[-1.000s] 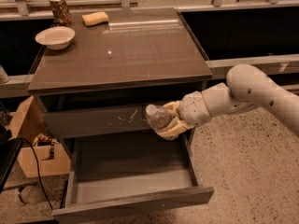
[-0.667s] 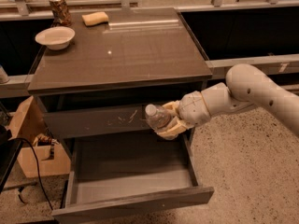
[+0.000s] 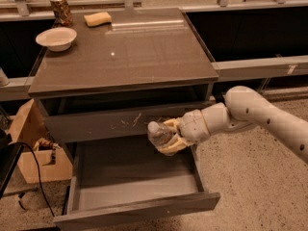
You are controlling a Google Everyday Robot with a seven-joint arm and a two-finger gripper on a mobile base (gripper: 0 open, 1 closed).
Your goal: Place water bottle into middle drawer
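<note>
The middle drawer (image 3: 139, 208) stands pulled out under the desk (image 3: 125, 57), and its grey floor shows nothing inside. Over its right rear part hangs the water bottle (image 3: 159, 134), with the cap up and tilted a little to the left, not touching the drawer. The hand (image 3: 167, 137) is closed around the bottle's body from the right side, and the pale arm (image 3: 255, 112) reaches in from the right.

The step in hand, as I judge it, is to bring the bottle down into the drawer. To do it well, the hand should come a little forward and left, toward the middle of the floor, and go low before it lets go, so the light bottle does not drop and roll. The right wall of the drawer is near the wrist, so the way down should keep apart from it.

At the left a cardboard box (image 3: 26, 138) and a black cable (image 3: 36, 170) are on the floor. On the desk are a white bowl (image 3: 56, 37), a patterned can (image 3: 61, 11) behind it and a yellow sponge (image 3: 97, 19) further right — all well apart from the work. Closest is the scratched drawer front (image 3: 96, 126), just behind the bottle — the cap could knock it if the hand goes back.
</note>
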